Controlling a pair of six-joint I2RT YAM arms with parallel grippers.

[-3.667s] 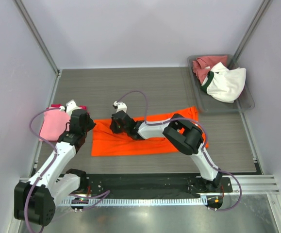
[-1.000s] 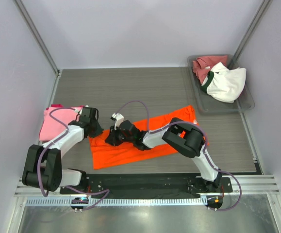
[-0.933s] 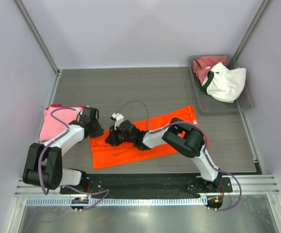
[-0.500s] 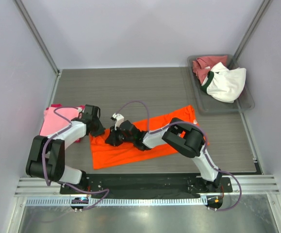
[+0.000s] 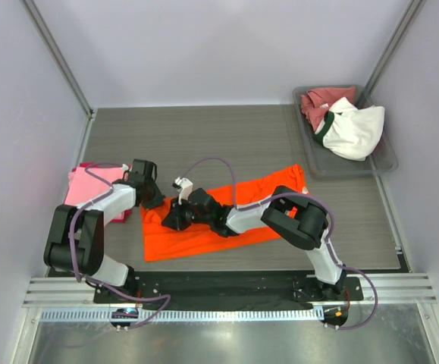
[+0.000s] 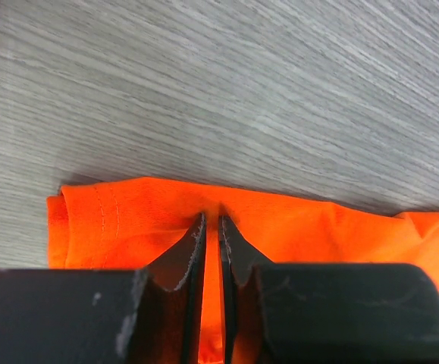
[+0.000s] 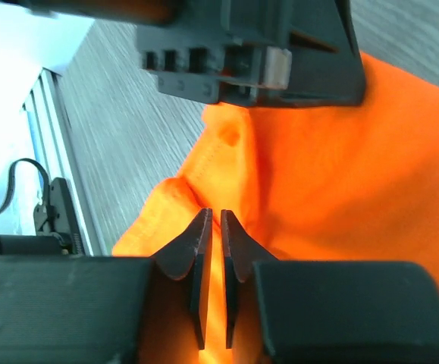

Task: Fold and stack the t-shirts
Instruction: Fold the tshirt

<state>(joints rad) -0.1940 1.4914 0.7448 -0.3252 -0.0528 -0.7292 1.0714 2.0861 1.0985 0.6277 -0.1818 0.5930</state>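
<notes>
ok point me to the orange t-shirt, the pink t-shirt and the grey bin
orange t-shirt (image 5: 200, 241), top view, flat near part of the cloth
pink t-shirt (image 5: 79, 188), top view, bare left part
grey bin (image 5: 348, 167), top view, near wall

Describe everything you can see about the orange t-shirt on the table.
The orange t-shirt is bright, soft-looking cloth, lying as a long band slantwise on the grey table, with its right end farther back. A stitched hem shows at its left edge. That left end is bunched and wrinkled where the left gripper pinches a fold of it, closed, and the right gripper is opening at the cloth.
</notes>
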